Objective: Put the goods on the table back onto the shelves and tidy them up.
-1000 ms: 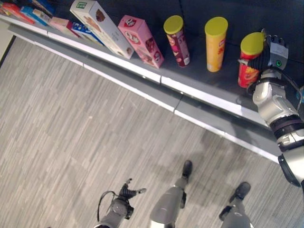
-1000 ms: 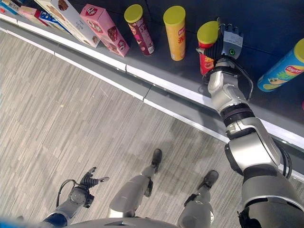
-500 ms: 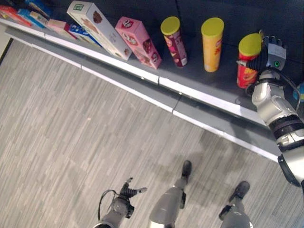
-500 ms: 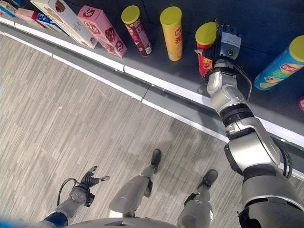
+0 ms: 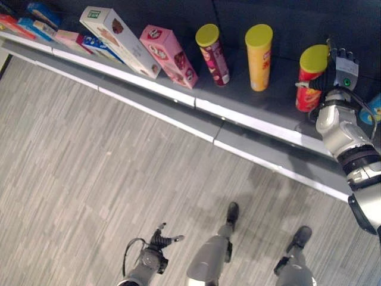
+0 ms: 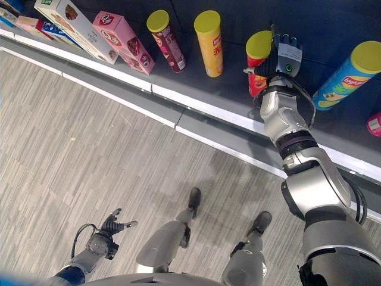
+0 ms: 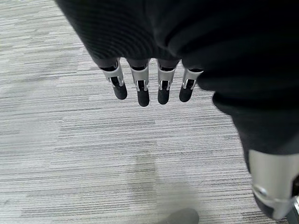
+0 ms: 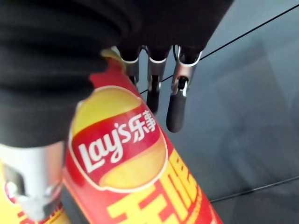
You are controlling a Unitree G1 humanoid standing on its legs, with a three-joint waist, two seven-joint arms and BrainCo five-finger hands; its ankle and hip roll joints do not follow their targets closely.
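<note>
A red chip can [image 5: 308, 95] with a yellow lid stands upright on the dark shelf [image 5: 262, 110] at the right. My right hand [image 5: 340, 67] is against its far side near the lid, with the thumb reaching round the front. In the right wrist view the red can [image 8: 140, 163] runs under the palm and the fingers [image 8: 175, 107] hang loosely past it. My left hand [image 5: 159, 240] hangs low over the floor with its fingers [image 7: 140, 93] straight and nothing in them.
Along the shelf stand a yellow can [image 5: 258, 59], a maroon can [image 5: 213, 56], a leaning pink box [image 5: 169, 56], a white box [image 5: 116, 33] and several small boxes at far left. A blue can [image 6: 345, 83] leans right of my hand. Grey floor lies below the shelf edge.
The whole picture has shifted a little as the camera moved. My right hand stays on the red can, which has moved a little to the right along the shelf.
</note>
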